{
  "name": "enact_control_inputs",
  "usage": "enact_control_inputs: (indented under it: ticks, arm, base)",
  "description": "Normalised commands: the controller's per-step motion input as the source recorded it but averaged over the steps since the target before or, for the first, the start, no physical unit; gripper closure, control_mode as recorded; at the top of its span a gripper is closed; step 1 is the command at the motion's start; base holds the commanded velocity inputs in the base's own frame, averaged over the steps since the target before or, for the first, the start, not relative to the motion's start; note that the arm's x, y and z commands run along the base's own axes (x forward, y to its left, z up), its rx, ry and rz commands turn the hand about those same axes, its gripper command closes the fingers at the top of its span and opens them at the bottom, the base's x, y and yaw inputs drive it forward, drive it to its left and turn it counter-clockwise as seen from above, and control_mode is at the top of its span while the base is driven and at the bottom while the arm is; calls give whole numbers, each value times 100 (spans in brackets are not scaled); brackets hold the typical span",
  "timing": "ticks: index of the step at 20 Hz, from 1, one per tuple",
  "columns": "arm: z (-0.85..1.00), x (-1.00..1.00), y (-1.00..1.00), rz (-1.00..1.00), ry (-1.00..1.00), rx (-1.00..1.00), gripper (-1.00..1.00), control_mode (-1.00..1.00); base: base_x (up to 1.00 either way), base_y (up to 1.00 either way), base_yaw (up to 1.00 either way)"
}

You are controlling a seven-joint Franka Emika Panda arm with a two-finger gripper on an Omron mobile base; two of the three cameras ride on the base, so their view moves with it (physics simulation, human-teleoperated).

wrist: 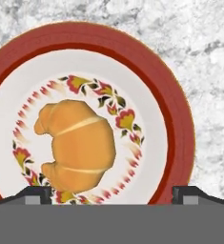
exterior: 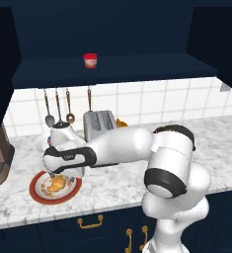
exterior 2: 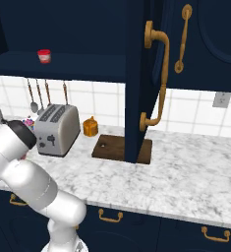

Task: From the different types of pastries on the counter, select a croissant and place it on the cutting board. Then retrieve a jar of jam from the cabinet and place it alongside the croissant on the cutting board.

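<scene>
Gripper [wrist: 111,193] hovers over croissant [wrist: 75,144] on red-rimmed plate [wrist: 178,124], fingers spread wide, holding nothing. Jam jar [exterior: 90,61] sits on cabinet shelf [exterior: 137,69].

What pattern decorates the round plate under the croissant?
A red rim and a ring of red-and-yellow flowers on the round white plate, clearest in the hand view.

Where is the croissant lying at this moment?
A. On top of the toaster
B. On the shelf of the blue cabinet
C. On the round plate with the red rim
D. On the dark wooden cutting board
C: the hand view shows the croissant lying in the middle of the red-rimmed plate, with the open gripper above it.
</scene>
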Motion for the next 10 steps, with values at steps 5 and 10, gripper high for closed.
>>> enact_control_inputs:
  ticks: [5,10]
  arm:
    - [-23,23,30,0,0,0,-100,-100]
    - [-20,15,28,0,0,0,-100,-100]
  base:
    - [0,0,0]
    - [0,0,0]
